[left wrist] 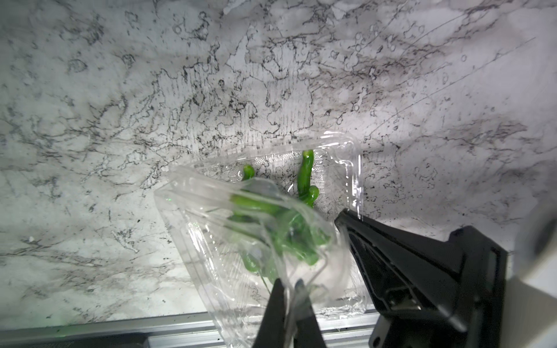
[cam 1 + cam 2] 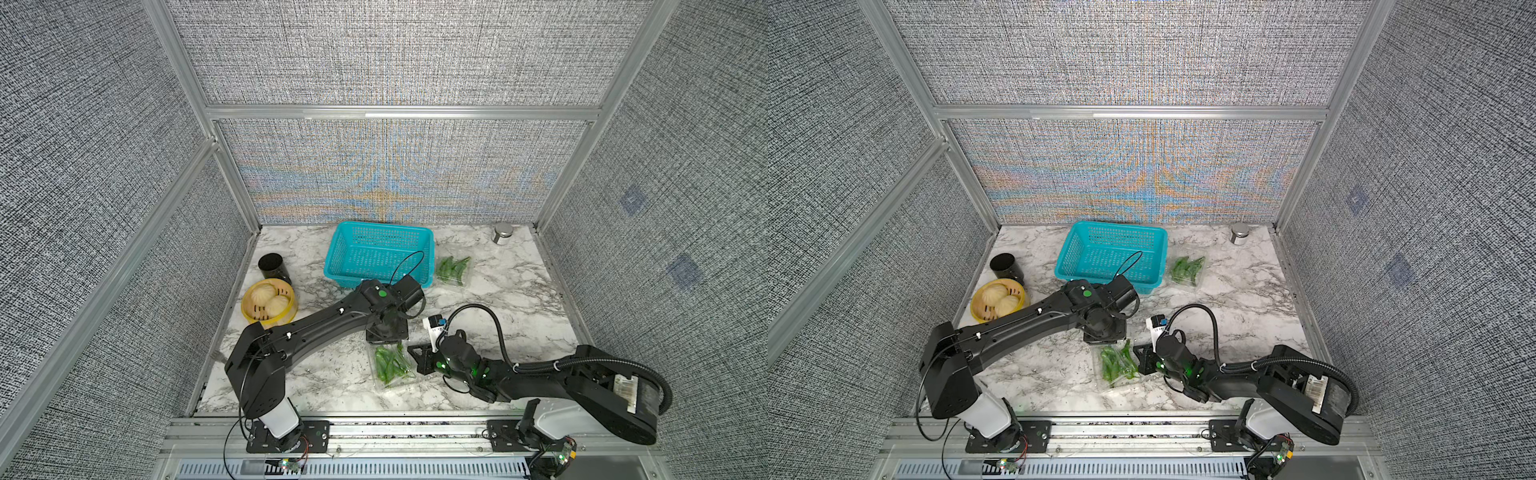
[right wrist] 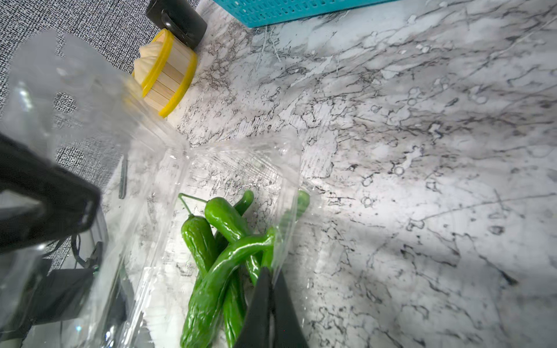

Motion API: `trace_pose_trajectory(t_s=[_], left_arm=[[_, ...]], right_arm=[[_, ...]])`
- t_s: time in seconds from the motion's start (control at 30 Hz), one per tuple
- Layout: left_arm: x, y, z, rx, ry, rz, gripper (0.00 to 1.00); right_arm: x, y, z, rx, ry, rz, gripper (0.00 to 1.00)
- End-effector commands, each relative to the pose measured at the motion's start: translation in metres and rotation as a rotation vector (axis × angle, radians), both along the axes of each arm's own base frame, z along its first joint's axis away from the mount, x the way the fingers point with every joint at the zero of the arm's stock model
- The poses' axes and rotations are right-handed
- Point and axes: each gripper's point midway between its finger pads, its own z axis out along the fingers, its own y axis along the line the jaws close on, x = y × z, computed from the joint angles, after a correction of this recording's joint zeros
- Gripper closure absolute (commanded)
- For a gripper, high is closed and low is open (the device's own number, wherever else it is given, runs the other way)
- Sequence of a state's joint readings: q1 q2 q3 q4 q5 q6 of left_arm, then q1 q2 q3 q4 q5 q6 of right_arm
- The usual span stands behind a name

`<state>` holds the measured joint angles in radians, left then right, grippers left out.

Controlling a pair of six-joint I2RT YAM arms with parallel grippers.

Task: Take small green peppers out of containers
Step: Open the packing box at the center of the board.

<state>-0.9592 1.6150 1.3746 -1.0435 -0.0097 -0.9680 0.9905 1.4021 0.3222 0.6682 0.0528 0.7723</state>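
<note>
Left gripper nearest, jaws nipped shut on the lid of the clear box, likely to lift it; right gripper clamped on the box's rim, apparently steadying it; peppers just beyond both jaws, inside the box, none out yet.

No writing here can be read.

In both top views, a white tag on the wrist of the right arm sits just off the centre of the tabletop, toward four o'clock. It carries a short row of dark characters, too small to make out. A white sticker on the same arm's large joint housing, past the tabletop's edge at about four o'clock, shows fine dark stripes like a barcode, with no digits legible.
</note>
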Motion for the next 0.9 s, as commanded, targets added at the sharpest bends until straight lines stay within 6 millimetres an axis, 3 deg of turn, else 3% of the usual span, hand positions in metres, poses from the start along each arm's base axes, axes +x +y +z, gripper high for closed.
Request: trace_pose_trajectory(t_s=[0.0,0.17,0.33,0.47,0.57,0.7,0.87], left_arm=[[0.007,0.011,0.013,0.001,-0.065,-0.006,0.89],[0.024,0.04,0.037,-0.037,-0.174,0.021,0.72],[0.025,0.08,0.049,-0.013,-0.258,0.061,0.53],[0.019,0.107,0.058,0.003,-0.326,0.087,0.38],[0.013,0.122,0.068,0.016,-0.347,0.106,0.27],[0.012,0.123,0.086,-0.007,-0.369,0.107,0.19],[0.016,0.091,0.1,-0.148,-0.364,0.052,0.14]], right_arm=[[0.004,-0.002,0.008,0.034,-0.021,-0.032,1.0],[0.006,-0.016,0.015,0.035,-0.032,-0.088,1.0],[0.007,-0.026,0.019,-0.008,-0.028,-0.116,0.98],[0.006,-0.029,0.014,-0.036,-0.013,-0.127,0.74],[0.005,-0.028,0.008,-0.053,0.004,-0.121,0.61],[0.003,-0.024,0.003,-0.075,0.027,-0.101,0.41],[0.001,-0.03,0.006,-0.113,0.024,-0.095,0.22]])
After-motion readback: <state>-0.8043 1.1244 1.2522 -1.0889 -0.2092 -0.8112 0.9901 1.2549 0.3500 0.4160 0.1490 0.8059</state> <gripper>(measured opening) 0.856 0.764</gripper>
